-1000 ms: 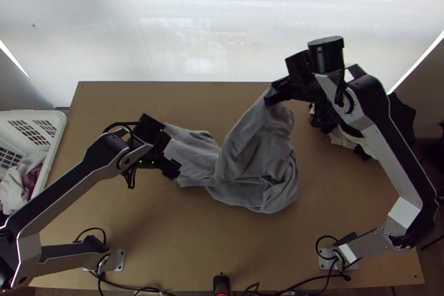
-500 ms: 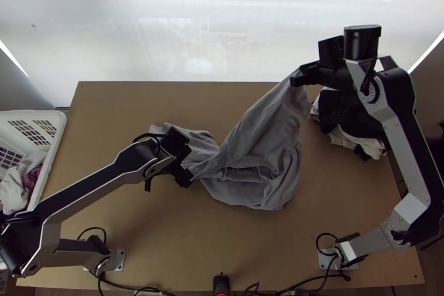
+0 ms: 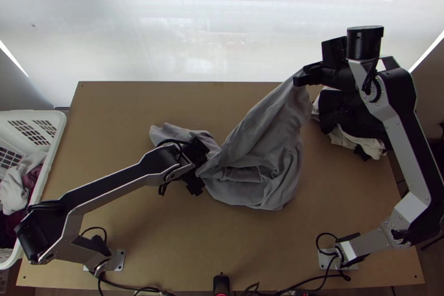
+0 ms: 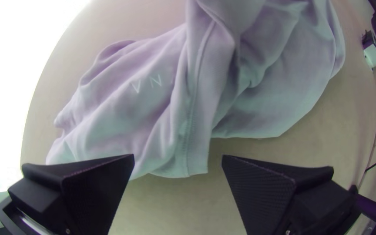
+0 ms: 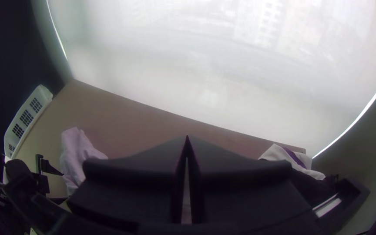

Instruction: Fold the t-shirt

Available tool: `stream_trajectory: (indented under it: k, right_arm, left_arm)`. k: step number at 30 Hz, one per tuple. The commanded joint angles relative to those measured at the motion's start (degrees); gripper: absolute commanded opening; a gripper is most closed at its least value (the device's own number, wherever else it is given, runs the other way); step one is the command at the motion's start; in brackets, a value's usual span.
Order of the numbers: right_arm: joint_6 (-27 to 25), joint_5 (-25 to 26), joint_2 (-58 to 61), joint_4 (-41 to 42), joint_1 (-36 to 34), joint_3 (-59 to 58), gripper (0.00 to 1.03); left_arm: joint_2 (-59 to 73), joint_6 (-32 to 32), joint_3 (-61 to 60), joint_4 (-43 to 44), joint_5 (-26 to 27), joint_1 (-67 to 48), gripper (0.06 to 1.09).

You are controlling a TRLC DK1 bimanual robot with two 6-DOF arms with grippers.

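- left gripper (image 3: pixel 202 172): jaws wide apart, nothing gripped; a flap of the grey t-shirt (image 3: pixel 258 151) sits ahead of and partly between the tips;
- right gripper (image 3: pixel 299 81): jaws closed, tips together, pinching one end of the shirt, raised; cloth slopes from there down toward the left jaws;
- rest of shirt bunched on the table (image 3: pixel 139 224), between the two sets of jaws and just beside the left;
- from here, clothes pile (image 3: pixel 355 141) near the right jaws, under that arm; white basket (image 3: pixel 54 149) well apart from the left jaws
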Motion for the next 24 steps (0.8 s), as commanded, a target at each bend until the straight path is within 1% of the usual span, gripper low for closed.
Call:
stream_trajectory:
  k: [1, 8, 11, 15, 17, 19, 23, 24]
  right_arm:
    - [0.24, 0.01, 0.04, 0.03, -0.17, -0.66, 0.03]
    - [0.24, 0.28, -0.05, 0.03, -0.08, -1.18, 0.03]
    - [0.24, 0.37, -0.22, 0.03, -0.08, -1.18, 0.03]
    - [0.24, 0.54, -0.31, 0.03, -0.08, -1.18, 0.03]
    - [0.42, 0.63, -0.49, -0.06, 0.01, -1.18, 0.03]
    - [0.59, 0.72, -0.66, -0.15, 0.1, -1.36, 0.03]
    - [0.94, 0.72, -1.37, -0.24, 0.18, -2.24, 0.03]
    - [1.03, 0.72, -1.54, -0.24, 0.18, -2.59, 0.03]
  left_arm:
    - [3.13, -2.72, 2.35, -5.81, 1.38, -2.96, 1.03]
    - [5.42, -4.39, 2.53, -6.07, 3.31, -2.61, 1.03]
    - [6.21, -4.92, 2.79, -5.9, 4.19, -2.96, 1.0]
    - [8.14, -5.27, 2.35, -4.05, 4.1, -3.05, 1.0]
    - [9.29, -5.18, 1.39, -1.77, 3.22, -2.52, 0.96]
    - [10.16, -5.27, 1.39, -0.19, 2.96, -1.73, 0.87]
    - [10.25, -4.12, 2.27, 2.45, 2.96, -0.24, 0.59]
    - [10.25, -3.95, 2.62, 2.8, 2.96, 0.12, 0.45]
